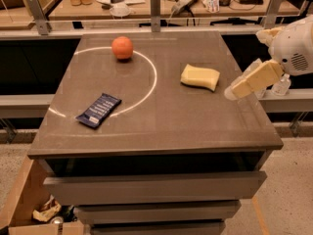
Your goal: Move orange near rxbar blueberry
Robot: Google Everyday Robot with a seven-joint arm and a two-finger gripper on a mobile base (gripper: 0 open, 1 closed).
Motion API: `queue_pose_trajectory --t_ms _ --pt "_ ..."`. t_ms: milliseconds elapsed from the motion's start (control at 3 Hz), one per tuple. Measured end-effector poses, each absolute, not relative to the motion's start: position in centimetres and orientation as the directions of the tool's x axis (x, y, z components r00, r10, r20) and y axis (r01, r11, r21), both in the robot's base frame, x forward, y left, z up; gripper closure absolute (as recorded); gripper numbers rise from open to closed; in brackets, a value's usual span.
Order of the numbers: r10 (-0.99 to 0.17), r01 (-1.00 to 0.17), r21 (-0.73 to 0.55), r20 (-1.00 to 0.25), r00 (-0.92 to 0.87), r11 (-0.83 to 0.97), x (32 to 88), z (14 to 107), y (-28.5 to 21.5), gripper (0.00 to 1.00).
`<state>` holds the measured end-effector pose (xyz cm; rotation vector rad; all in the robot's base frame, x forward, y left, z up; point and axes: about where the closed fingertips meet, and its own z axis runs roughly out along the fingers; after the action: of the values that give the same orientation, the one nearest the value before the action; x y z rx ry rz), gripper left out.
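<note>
Three loose things on the surface (pixel 161 126), counted: one orange (pixel 122 47), one rxbar blueberry (pixel 99 110), one pale yellow sponge (pixel 200 77); one gripper (pixel 235 89) besides, and one white painted ring (pixel 153 77) across the left half of the top.

Orange at the far side, resting right on the far arc of the ring, round and free to roll if nudged; rxbar blueberry lying flat at the near left, skewed on a diagonal, its near end across the ring's line; well apart from each other, with bare top between them (hence the task not yet done, judging by that gap alone). Sponge off to the right, outside the ring, clear of both; the gripper is heading for it.

Gripper hanging over the right edge of the surface, just beside the sponge and far from the orange, holding nothing visible; fully open. Already partway through the reach, moving leftward toward the sponge.

Below the top, a stack of drawer fronts, all shut; behind, cluttered benches playing no part.
</note>
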<state>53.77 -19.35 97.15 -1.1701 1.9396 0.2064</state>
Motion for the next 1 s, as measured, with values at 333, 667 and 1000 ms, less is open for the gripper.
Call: queue_pose_trajectory --t_ms 333,667,1000 --pt "-0.622 -0.794 -0.239 -0.754 -0.211 0.559 54.0 96.8 -18.5 0.00" --pt "-0.560 -0.783 -0.212 -0.803 -0.202 0.585 55.8 95.6 -17.0 0.00" --pt "-0.486 -0.759 -0.215 -0.861 -0.150 0.615 59.7 94.6 -15.5 0.00"
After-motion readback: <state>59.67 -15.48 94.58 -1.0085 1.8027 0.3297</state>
